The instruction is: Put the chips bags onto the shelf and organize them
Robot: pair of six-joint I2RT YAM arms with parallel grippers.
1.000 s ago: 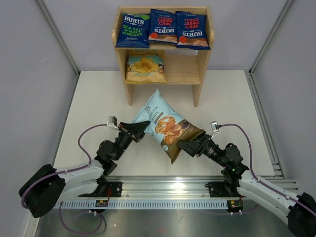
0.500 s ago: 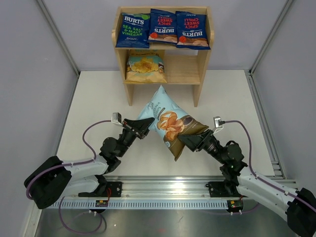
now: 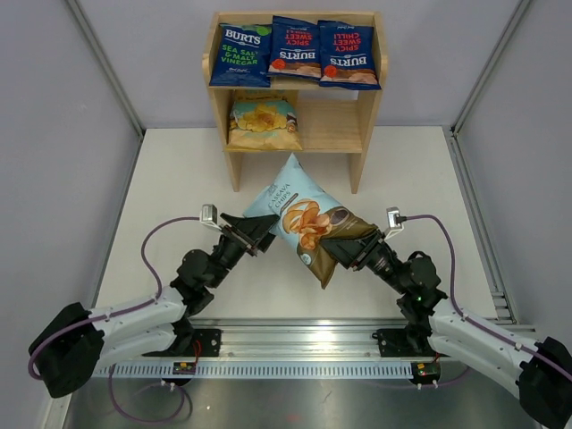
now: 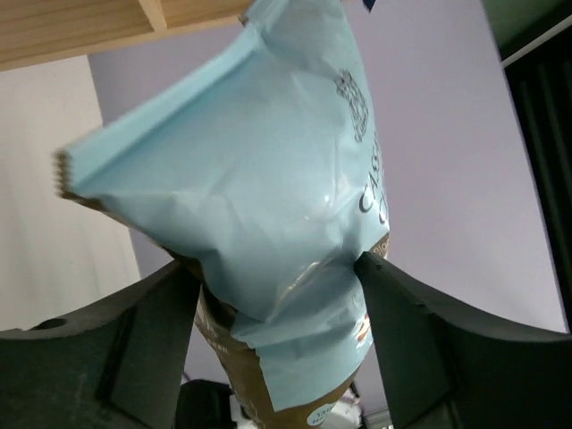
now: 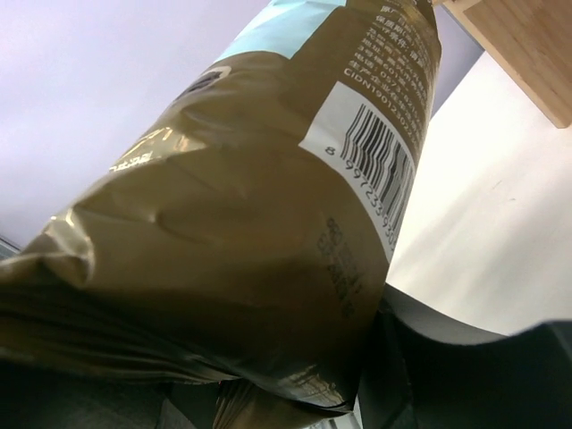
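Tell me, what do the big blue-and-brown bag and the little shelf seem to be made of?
The large bag looks like thin plastic or foil-lined film with a soft sheen: it creases, catches highlights and has a serrated sealed edge. The shelf looks like pale unpainted wood, matte; faint grain shows, though solid or plywood is unclear.

White table (image 3: 179,170) boxed in by plain grey-lilac walls: back wall (image 3: 143,54), left wall (image 3: 54,179), right wall (image 3: 527,179). Metal posts run up both back corners, left post (image 3: 103,63), right post (image 3: 490,63). Light-wood shelf (image 3: 331,125) stands at the far edge against the back wall. Silver rail (image 3: 304,344) along the near edge, steel sheet (image 3: 295,402) below it with soft glare. Light is even, with faint shadows.
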